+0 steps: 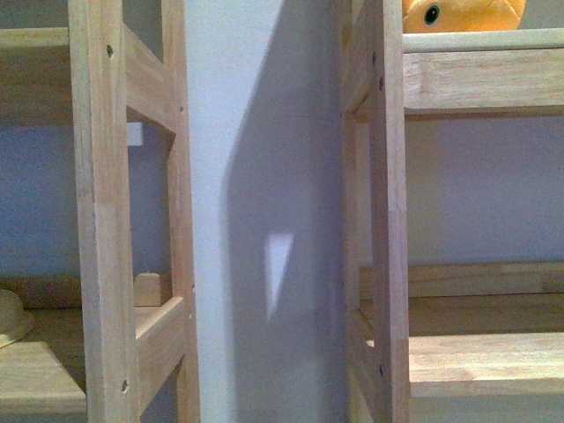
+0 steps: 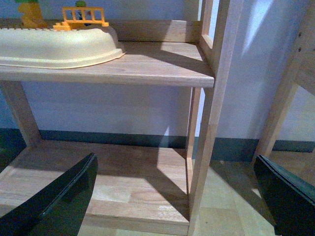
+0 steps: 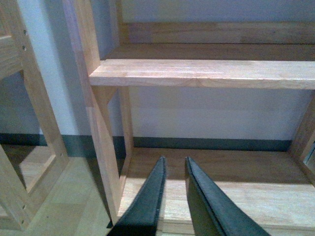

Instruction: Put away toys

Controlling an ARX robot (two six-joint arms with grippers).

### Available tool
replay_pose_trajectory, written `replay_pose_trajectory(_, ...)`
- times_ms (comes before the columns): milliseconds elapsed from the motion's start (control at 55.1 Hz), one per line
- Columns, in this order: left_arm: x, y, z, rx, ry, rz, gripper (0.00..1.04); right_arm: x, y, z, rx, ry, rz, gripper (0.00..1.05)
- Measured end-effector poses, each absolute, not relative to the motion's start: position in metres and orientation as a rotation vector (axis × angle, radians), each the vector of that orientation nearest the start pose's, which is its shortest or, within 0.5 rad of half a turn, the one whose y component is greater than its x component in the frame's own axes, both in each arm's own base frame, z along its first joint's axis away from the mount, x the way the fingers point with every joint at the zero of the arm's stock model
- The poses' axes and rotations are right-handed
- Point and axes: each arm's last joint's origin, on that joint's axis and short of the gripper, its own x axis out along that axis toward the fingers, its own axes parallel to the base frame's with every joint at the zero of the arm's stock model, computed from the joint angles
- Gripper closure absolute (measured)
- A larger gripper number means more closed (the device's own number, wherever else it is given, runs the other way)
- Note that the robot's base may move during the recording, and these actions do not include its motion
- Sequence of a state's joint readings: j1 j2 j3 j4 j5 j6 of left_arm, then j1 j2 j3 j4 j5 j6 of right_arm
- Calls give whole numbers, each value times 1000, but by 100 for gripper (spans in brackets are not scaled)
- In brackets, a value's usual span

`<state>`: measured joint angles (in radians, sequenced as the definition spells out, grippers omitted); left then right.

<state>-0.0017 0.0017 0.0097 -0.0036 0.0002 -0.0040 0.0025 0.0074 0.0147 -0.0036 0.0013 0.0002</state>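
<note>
On the top shelf (image 1: 480,79) of the wooden rack at about one o'clock in the front view, the soft orange plush toy (image 1: 463,13) is sitting, so it is looking put away already. Only its fuzzy bottom and one shiny black eye are showing. The wood is looking smooth and pale. The left gripper (image 2: 174,196) is hanging wide apart, holding nothing. The right gripper (image 3: 174,196) is nearly pressed together, empty too. A smooth cream plastic tray (image 2: 59,46) is resting on the other rack.
</note>
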Motion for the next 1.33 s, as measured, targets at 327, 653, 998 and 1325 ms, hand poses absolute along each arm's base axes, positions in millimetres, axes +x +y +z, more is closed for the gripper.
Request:
replay_pose_trajectory(327, 97, 0, 166, -4, -4, -2, 6, 97, 0, 168, 0, -4, 1, 19)
replay_pose_trajectory(653, 97, 0, 166, -4, -4, -2, 6, 97, 0, 168, 1, -4, 1, 7)
replay_pose_trajectory(998, 97, 0, 166, -4, -4, -2, 6, 97, 0, 168, 1, -4, 1, 7)
replay_pose_trajectory(1325, 97, 0, 166, -4, -4, -2, 6, 97, 0, 168, 1, -4, 1, 7)
